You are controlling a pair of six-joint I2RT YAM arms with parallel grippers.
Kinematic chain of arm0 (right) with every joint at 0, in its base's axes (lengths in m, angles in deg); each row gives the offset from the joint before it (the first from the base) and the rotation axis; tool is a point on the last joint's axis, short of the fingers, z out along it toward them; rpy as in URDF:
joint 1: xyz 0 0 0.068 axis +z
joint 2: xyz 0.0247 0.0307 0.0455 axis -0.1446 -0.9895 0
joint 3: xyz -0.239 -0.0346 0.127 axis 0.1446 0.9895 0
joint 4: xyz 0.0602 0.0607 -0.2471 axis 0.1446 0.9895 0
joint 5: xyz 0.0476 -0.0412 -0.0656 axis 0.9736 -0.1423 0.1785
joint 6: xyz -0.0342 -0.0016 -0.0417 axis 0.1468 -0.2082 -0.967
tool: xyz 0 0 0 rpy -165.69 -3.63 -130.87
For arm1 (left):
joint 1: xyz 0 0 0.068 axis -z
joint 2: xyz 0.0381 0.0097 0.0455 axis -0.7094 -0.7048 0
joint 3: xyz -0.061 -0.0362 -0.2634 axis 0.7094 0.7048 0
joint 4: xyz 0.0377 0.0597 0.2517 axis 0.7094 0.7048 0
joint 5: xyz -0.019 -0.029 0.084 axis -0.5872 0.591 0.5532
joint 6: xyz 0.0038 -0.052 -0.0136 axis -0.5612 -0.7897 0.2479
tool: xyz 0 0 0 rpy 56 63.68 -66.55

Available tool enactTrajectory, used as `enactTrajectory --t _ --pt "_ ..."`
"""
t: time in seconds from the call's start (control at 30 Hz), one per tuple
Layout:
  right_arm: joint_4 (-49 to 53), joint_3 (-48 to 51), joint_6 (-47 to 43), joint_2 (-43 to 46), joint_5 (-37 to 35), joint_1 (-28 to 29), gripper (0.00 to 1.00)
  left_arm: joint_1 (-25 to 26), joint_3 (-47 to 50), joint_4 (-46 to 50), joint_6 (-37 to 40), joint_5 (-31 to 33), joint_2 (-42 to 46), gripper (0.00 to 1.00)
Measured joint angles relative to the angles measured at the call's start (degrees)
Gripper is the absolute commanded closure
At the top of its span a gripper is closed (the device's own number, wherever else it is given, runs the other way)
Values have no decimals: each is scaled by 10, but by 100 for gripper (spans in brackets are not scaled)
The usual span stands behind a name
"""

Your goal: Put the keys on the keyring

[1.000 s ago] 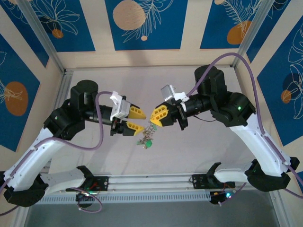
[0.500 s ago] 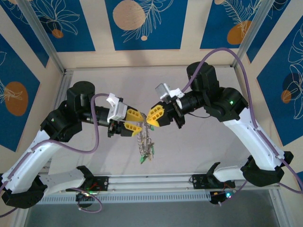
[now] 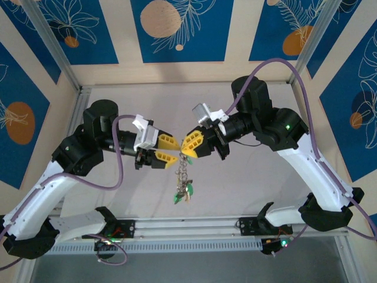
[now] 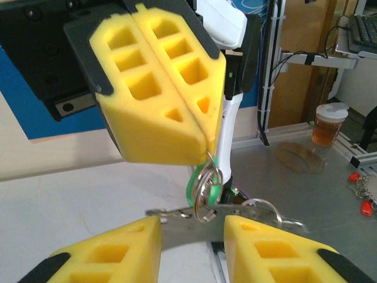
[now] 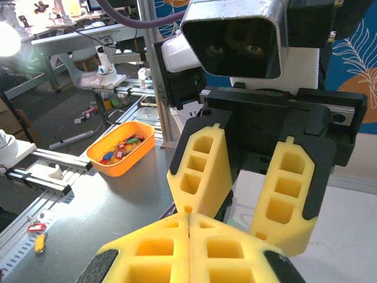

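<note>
The keyring (image 3: 183, 172), a grey beaded metal chain of rings, hangs from my right gripper (image 3: 185, 151), which is shut on its top. Keys (image 3: 183, 194) with a green head dangle at its lower end above the table. In the left wrist view the shut yellow fingers (image 4: 159, 100) pinch a metal ring (image 4: 207, 187) that has a green loop on it. My left gripper (image 4: 193, 227) faces them, open, with the ring just beyond its gap and touching neither finger. From the right wrist camera my right gripper (image 5: 189, 215) is shut, with the left gripper's spread fingers (image 5: 200, 171) opposite.
The white table (image 3: 247, 177) lies under both arms, with a rail (image 3: 188, 227) along its near edge. An orange bin (image 5: 121, 147) of small coloured parts stands on a grey bench beside the table. A red tag (image 4: 366, 206) lies off to the right.
Both grippers have shifted a little. The keyring now hangs longer under the right gripper. The left fingers have narrowed slightly.
</note>
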Motion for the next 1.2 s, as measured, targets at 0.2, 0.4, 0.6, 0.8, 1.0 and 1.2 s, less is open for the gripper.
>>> enactTrajectory --t 0.2,0.4,0.6,0.8,1.0,1.2 --pt "0 0 0 0 0 0 100 0 0 -13 -7 -7 -10 68" --pt "-1 0 0 0 0 0 100 1 -1 -16 -14 -15 -12 76" --pt "-3 0 0 0 0 0 100 4 -1 -17 -15 -19 -17 79" --pt "-4 0 0 -1 0 0 100 6 -1 -24 -15 -19 -18 70" --pt "-7 0 0 -3 1 6 100 7 -1 -43 -19 -19 -18 73" --pt "-16 0 4 -3 0 6 100 11 0 -47 -29 -28 -18 100"
